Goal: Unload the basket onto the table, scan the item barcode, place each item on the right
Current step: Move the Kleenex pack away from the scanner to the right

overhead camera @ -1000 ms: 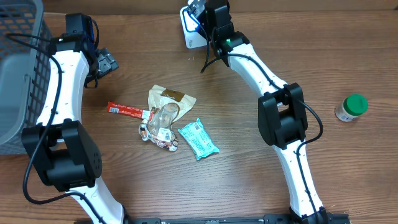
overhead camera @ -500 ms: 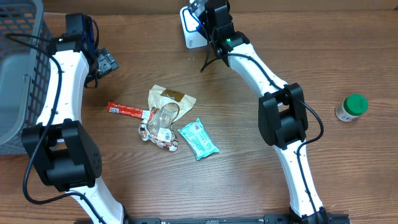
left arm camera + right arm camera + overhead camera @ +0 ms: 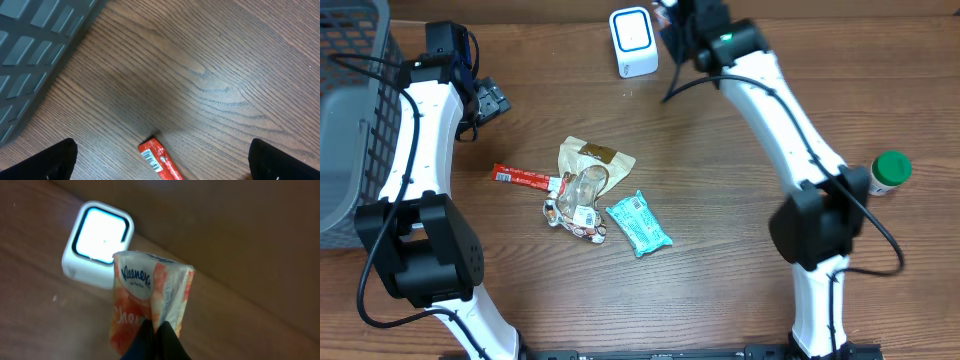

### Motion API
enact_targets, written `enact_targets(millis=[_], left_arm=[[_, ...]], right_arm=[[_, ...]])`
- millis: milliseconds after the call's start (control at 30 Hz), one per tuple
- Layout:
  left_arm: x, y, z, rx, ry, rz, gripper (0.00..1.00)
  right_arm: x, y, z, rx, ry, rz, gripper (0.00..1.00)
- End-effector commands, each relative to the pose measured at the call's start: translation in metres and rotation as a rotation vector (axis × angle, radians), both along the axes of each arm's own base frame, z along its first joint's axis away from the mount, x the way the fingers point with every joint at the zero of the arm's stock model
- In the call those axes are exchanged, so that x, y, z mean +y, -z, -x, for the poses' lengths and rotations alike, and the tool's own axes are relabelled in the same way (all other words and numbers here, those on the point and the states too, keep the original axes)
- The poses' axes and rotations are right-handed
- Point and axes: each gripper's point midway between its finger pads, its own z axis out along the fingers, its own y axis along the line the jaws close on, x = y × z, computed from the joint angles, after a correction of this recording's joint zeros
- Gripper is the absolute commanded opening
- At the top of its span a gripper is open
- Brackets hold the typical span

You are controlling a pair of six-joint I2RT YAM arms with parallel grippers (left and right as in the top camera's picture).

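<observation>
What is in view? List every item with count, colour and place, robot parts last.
scanner: one, white with a lit face, far edge of the table
tissue pack: one, orange and white, held near the scanner
red bar: one, red, left of the centre pile
pouch: one, tan and brown, centre
clear packet: one, clear, crumpled, just below the pouch
teal packet: one, teal, right of the clear packet
bottle: one, green cap, right side
basket: one, grey, left edge
table: one, brown wood
left gripper: one, black, open, between basket and red bar
right gripper: one, black, shut on the tissue pack
</observation>
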Motion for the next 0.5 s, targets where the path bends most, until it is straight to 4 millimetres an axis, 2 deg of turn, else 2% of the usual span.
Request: enact_targets(millis=[0,100,133,200,333,467], left_arm=[[-0.003,-0.01,-0.006,-0.03,0.003,0.002,1.0],[-0.003,-0.01,-0.006,-0.03,0.002,0.002,0.99],[-0.003,-0.01,-0.006,-0.03,0.002,0.002,1.0],[-0.003,-0.01,-0.006,-0.03,0.002,0.002,1.0],[-0.003,-0.01,-0.006,-0.03,0.002,0.002,1.0],[-0.003,-0.01,-0.006,-0.03,0.002,0.002,1.0]], right_arm=[[-0.037,-0.007,0.02,0.091,0.075,-0.035,0.04],[-0.077,0.023,0.055,0.299,0.132,0.019,0.04],[-0.094,0.036,0.073,0.4,0.163,0.027,0.04],[-0.119,0.05,0.096,0.527,0.241,0.009,0.04],[-0.163,0.069,0.12,0.652,0.408,-0.02,0.04],[-0.204,0.084,0.131,0.704,0.531,-0.052,0.04]])
